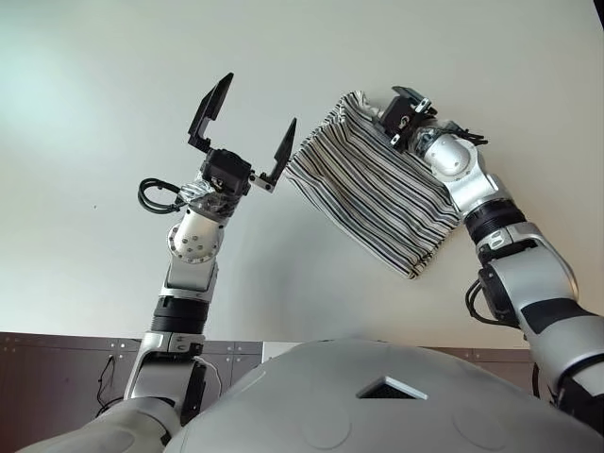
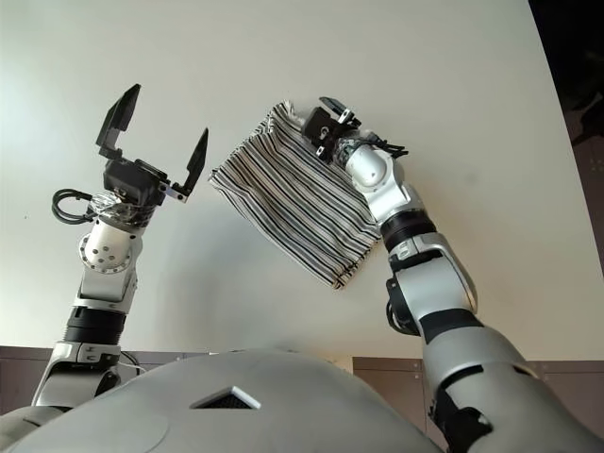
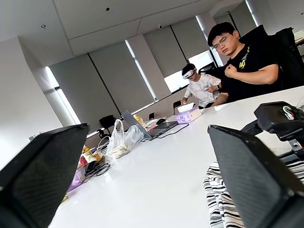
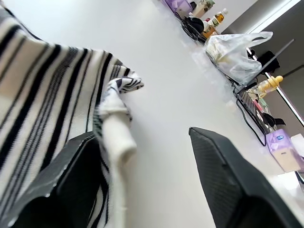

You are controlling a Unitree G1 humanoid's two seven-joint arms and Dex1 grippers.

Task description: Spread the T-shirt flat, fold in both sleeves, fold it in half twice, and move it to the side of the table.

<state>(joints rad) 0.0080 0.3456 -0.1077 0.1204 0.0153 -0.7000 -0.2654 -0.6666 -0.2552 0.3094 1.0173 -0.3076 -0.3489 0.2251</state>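
The striped T-shirt [image 1: 373, 193] lies on the white desk [image 1: 113, 94] as a compact slanted rectangle, its long axis running from about 11 o'clock down to 5 o'clock in the head views. It looks already folded down, with no sleeve sticking out, so the folding steps seem finished or close to it. The step in hand is most likely the move to the side of the desk.

The left gripper [image 1: 260, 100] hovers at the shirt's 9 o'clock corner. Its jaws are spread wide and released, and one finger stands just beside the cloth edge without gripping it. The right gripper [image 1: 406, 104] sits at the shirt's far corner, near 12 o'clock. In the right wrist view its fingers [image 4: 66, 185] are also well apart, with a rumpled bit of hem [image 4: 114, 114] bunched against one of them. The cloth is touching that finger but is not pinched.

With both jaws released, the next move calls for a fresh grip. Each gripper would need to come down on its corner, close through all the layers, then slide or lift the bundle sideways evenly. The loose hem at the far corner could slip out or drag the fold open.
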